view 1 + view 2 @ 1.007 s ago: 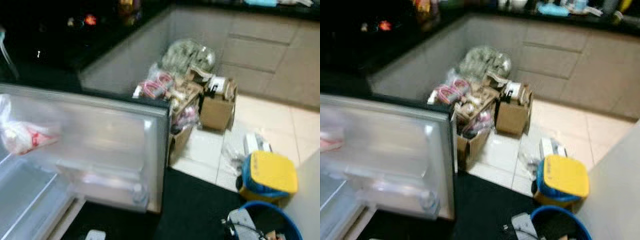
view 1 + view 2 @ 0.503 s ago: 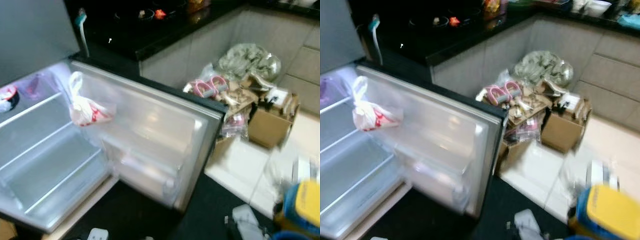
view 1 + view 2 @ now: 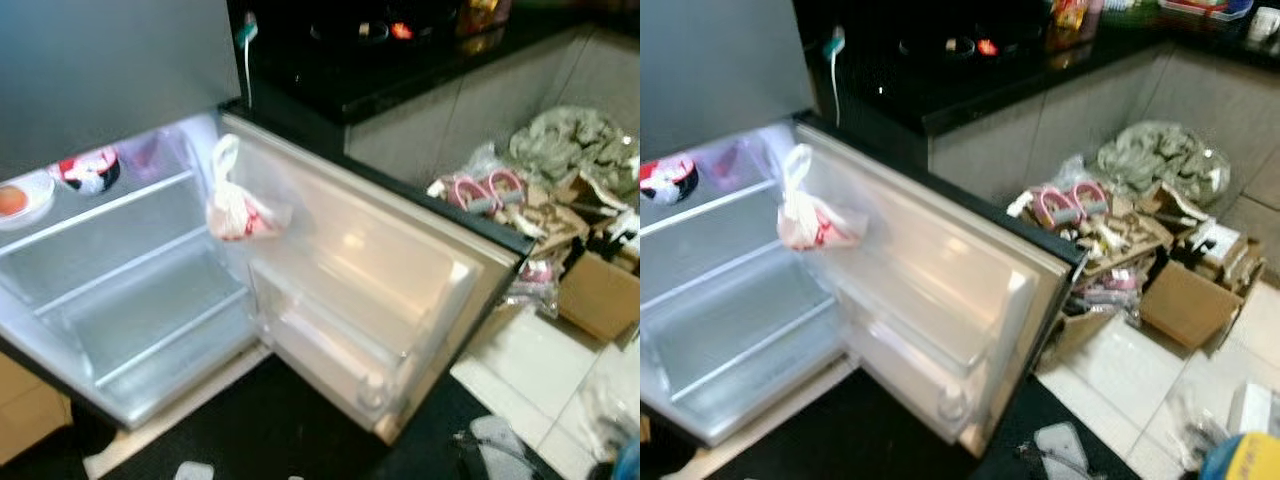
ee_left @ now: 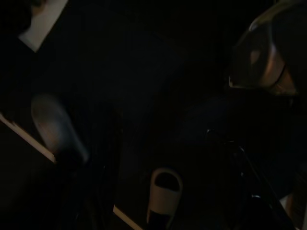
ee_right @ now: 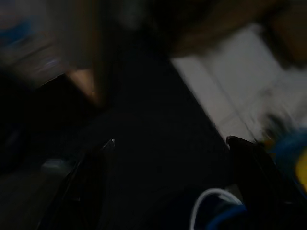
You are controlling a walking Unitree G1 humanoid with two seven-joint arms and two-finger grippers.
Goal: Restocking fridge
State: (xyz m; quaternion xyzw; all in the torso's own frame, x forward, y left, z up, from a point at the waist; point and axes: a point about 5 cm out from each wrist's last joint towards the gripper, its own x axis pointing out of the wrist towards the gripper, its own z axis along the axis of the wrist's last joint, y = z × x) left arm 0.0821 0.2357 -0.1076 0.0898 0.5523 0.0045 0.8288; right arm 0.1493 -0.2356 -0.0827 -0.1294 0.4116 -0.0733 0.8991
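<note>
Fridge (image 3: 120, 330): stood open, shelves mostly bare.
Bag (image 3: 238, 212): hung at door (image 3: 370, 290).
End effectors: state could not be told.

fridge (image 3: 120, 60): grey outer face above; lit compartment reads pale bluish-white, shelves clear.
fridge door (image 3: 350, 270): inner liner off-white, warm cream glare near its centre; edge dark.
plastic bag (image 3: 238, 208): white with red print, hanging at the door's inner side.
bowl (image 3: 88, 170): black, red and white contents, top shelf.
plate (image 3: 22, 200): white, something orange on it.
countertop (image 3: 970, 70): black, small red-orange glint.
cabinets (image 3: 1110, 110): grey-beige.
cardboard box (image 3: 1185, 305): brown.
pink loops (image 3: 1068, 203): pink, on the clutter pile.
floor tiles (image 3: 1110, 375): cream.
floor mat (image 3: 280, 430): black.
my wrist views: very dark, blurred; colours mostly unreadable.
</note>
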